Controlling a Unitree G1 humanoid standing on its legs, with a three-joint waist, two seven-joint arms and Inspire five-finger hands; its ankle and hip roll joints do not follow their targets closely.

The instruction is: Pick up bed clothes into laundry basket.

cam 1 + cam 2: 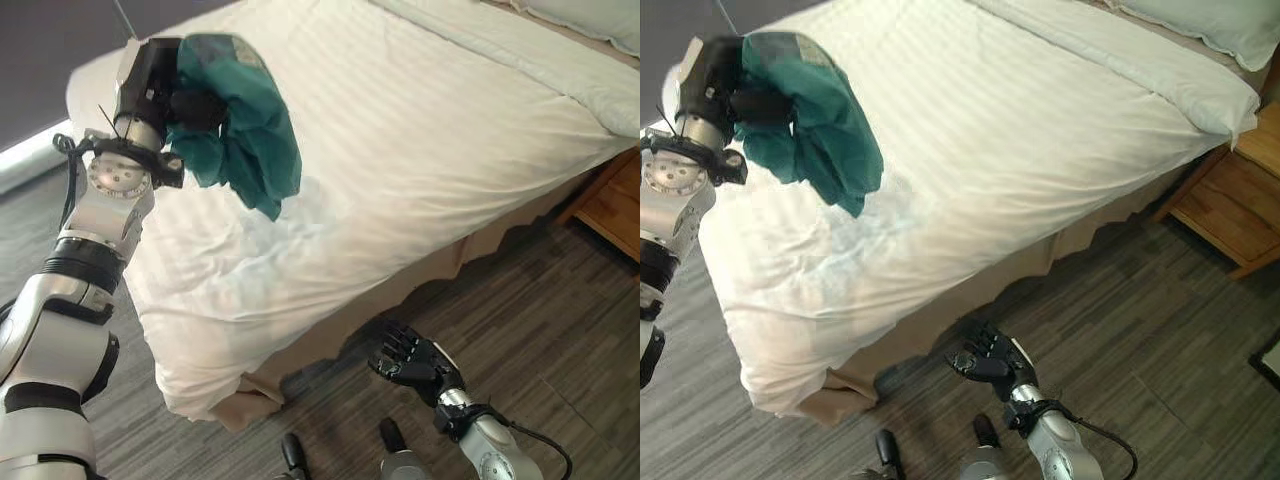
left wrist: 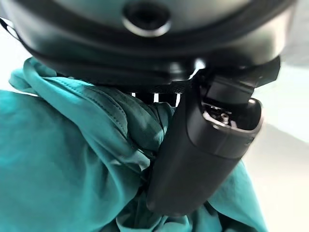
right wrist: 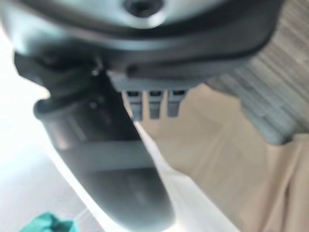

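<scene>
Teal garment (image 1: 245, 130) is up off the bed, and that is the headline at this moment: it is gripped in the left hand (image 1: 190, 105), raised above the near left part of the white duvet (image 1: 400, 150), with its loose folds hanging down clear of the bedding. In the left wrist view the cloth (image 2: 72, 159) is seen bunched tight against the palm, the thumb (image 2: 203, 154) pressed across it and the fingers curled into the fabric, so a firm hold is judged to be in place.

The right hand (image 1: 410, 362) is held low over the dark wood-look floor (image 1: 540, 310), just off the near edge of the bed, its fingers relaxed and spread, nothing carried. In its own wrist view the beige bed skirt (image 3: 231, 159) is shown close beside it.

So the pick can be counted as done; the drop cannot. No laundry basket is to be made out in these pictures, so where the garment must be carried cannot be told. What remains, as a judgement: the garment has to be swung away from the bed to the basket and released into it. No other coloured clothing is seen on the duvet, though the far end of the bed by the pillow (image 1: 590, 20) and the wooden nightstand (image 1: 615, 205) is cut off.
</scene>
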